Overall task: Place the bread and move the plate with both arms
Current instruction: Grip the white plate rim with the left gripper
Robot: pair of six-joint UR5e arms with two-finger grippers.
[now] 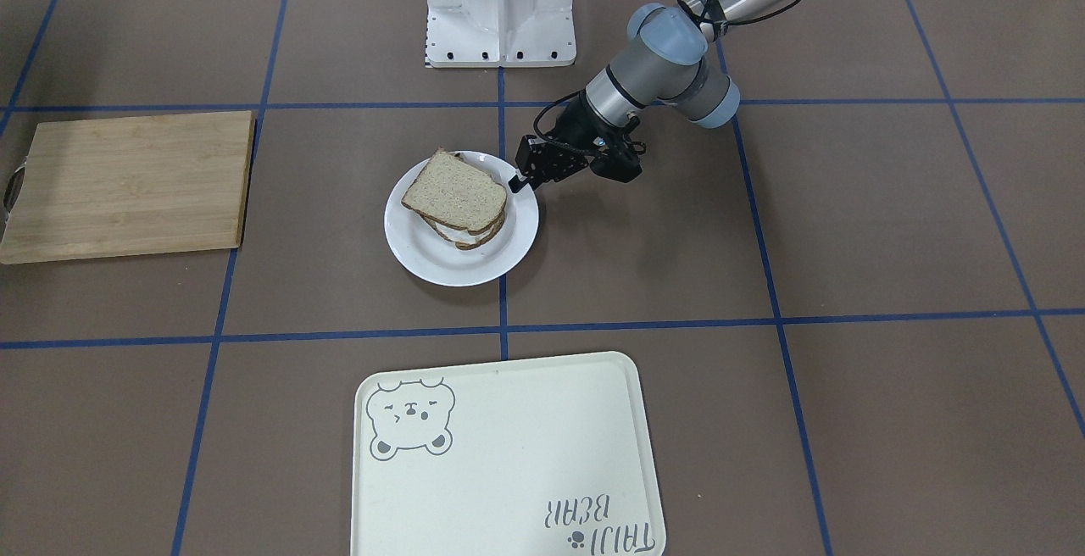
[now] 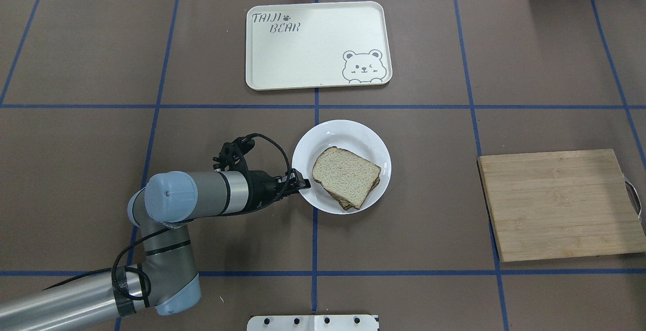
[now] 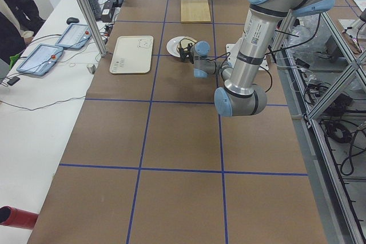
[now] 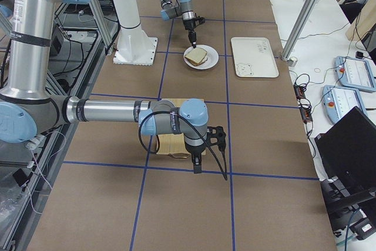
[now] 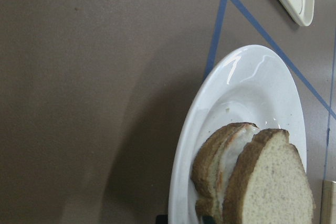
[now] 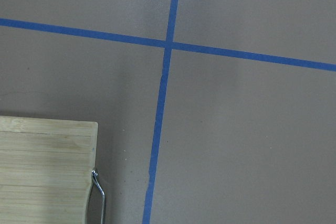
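Observation:
The plain bread [image 2: 345, 175] lies on top of another slice with egg white [image 5: 231, 156], on the white plate [image 2: 348, 134] at the table's middle. In the front view the bread [image 1: 453, 191] covers the plate's [image 1: 449, 264] far half. My left gripper [image 2: 303, 184] lies low at the plate's left rim, its jaws narrow and part open at the rim; it also shows in the front view [image 1: 517, 185]. My right gripper [image 4: 197, 166] shows only in the exterior right view. It points down past the cutting board, and I cannot tell if it is open or shut.
A cream bear tray [image 2: 313, 48] lies beyond the plate. A wooden cutting board [image 2: 560, 205] with a metal handle [image 6: 97, 195] lies on the right. The white robot base [image 1: 500, 5] stands behind the plate. Blue tape lines cross the brown table.

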